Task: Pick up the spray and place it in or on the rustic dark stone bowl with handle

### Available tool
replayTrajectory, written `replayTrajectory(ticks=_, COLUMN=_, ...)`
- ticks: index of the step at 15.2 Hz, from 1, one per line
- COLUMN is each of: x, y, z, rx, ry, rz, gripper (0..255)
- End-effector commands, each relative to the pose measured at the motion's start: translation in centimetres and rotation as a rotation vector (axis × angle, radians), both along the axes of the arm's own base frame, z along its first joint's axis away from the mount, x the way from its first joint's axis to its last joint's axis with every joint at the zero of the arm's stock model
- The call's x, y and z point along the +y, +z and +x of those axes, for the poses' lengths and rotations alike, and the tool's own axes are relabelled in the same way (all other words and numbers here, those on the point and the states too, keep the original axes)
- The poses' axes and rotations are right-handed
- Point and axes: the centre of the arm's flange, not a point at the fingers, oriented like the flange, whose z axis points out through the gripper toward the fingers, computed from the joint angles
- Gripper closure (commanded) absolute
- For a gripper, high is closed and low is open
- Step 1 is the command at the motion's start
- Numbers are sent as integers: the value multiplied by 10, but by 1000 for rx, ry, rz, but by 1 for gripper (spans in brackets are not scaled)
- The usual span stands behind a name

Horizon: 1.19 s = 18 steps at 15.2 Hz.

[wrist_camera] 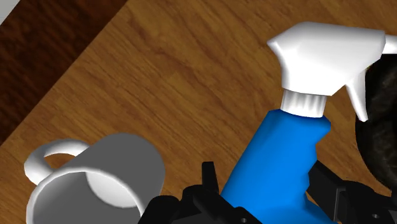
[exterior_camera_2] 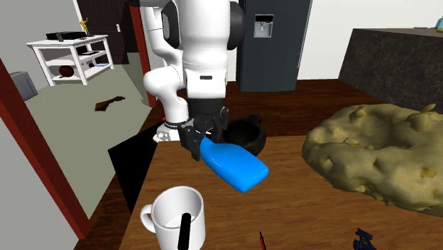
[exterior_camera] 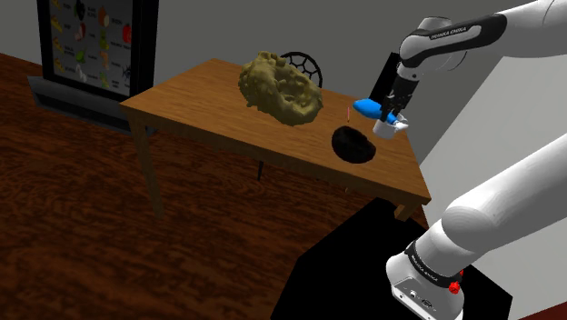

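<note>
My gripper (wrist_camera: 267,194) is clamped on the blue spray bottle (wrist_camera: 289,143), which hangs tilted just beside the dark bowl (exterior_camera: 353,145). Overlap is hard to judge. Risk: releasing here may clip the rim and spill the bottle onto the table (exterior_camera: 200,100).

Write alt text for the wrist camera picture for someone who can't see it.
The black gripper clasps a blue spray bottle with a white trigger head over a wooden table. A pale mug stands beside the bottle, and a dark bowl shows just past the trigger head.
</note>
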Motion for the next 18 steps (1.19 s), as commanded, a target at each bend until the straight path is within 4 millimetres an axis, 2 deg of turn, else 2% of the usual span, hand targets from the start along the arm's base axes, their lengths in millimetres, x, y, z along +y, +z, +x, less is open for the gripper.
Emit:
replayTrajectory(ticks=1, x=0, y=11, z=0, rx=0, ry=0, rz=0, gripper=255)
replayTrajectory(ticks=9, x=0, y=50, z=0, rx=0, ry=0, rz=0, gripper=255)
replayTrajectory(ticks=18, x=118, y=52, z=-13, rx=0, ry=0, rz=0, gripper=255)
